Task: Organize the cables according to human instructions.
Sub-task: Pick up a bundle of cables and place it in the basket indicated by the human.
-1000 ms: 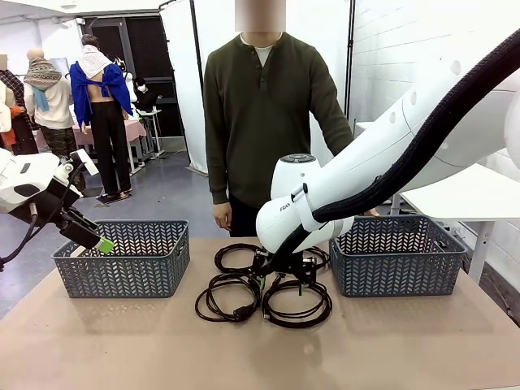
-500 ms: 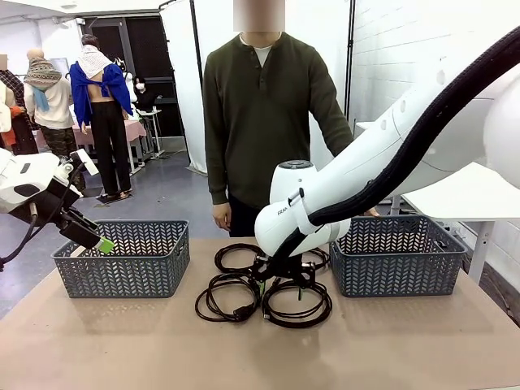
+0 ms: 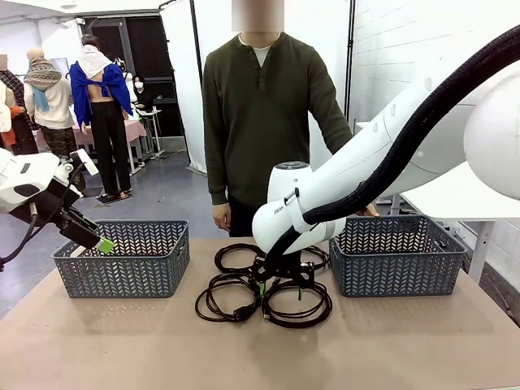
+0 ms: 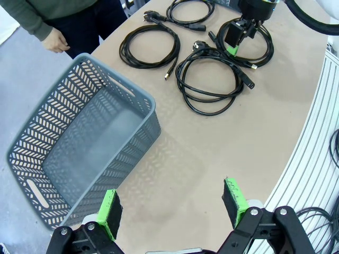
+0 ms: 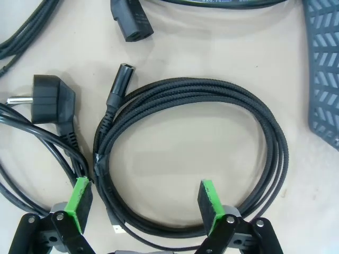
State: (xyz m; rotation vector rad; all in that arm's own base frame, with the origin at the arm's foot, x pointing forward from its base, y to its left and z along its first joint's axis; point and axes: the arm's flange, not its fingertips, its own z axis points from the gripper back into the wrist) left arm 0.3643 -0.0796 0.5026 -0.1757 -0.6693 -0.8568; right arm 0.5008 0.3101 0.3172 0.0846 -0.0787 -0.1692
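Several black cables lie coiled at the table's middle: a back left coil [image 3: 236, 256], a front left coil [image 3: 227, 296] and a front right coil [image 3: 296, 302]. My right gripper [image 3: 280, 276] hangs low over the front right one. In the right wrist view this braided coil [image 5: 190, 153] lies right under the open right gripper [image 5: 145, 201], with its left strands between the green pads [image 5: 81, 197]. My left gripper [image 4: 172, 209] is open and holds nothing, raised beside the left basket [image 4: 79, 153]. The left wrist view also takes in the coils [image 4: 212, 79] farther off.
A grey basket [image 3: 122, 260] stands at the left and another [image 3: 398, 256] at the right of the cables. The person stands behind the table with one hand [image 3: 221, 215] hanging down. A mains plug [image 5: 53, 100] of a neighbouring cable lies close to my right gripper.
My right arm has shifted slightly to the left over the coils. The left arm and the cables have not moved.
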